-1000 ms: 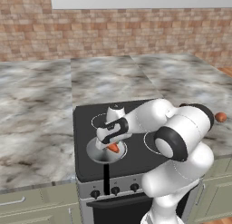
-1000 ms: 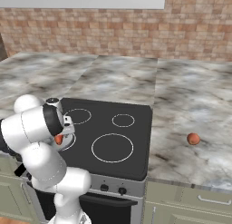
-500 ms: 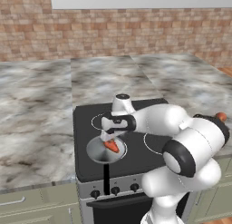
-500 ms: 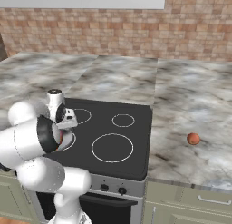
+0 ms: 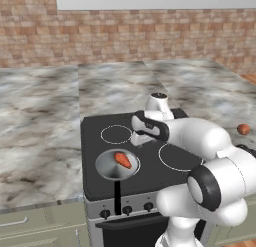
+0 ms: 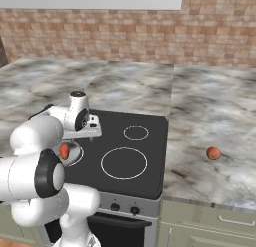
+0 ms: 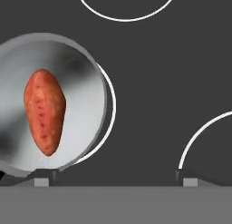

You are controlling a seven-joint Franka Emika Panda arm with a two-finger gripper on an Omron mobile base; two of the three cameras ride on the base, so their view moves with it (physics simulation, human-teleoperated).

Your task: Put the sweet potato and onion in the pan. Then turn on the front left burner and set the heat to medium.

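- The elongated orange-red sweet potato (image 7: pixel 44 111) lies inside the round shiny silver pan (image 5: pixel 106 167), which sits on the near-left zone of the black glass stovetop (image 6: pixel 150 156).
- The pincer (image 7: pixel 113 177) hovers above the stovetop just right of the pan, tips apart and empty.
- The small round reddish-brown onion (image 6: pixel 213 153) sits on the marble tabletop (image 6: pixel 220 121), well right of the stove.
- It looks firm, light and prone to rolling; take hold across its widest middle.

Orange-red sweet potato (image 7: pixel 44 111); silver pan (image 7: pixel 86 73); blk stovetop (image 7: pixel 149 82).
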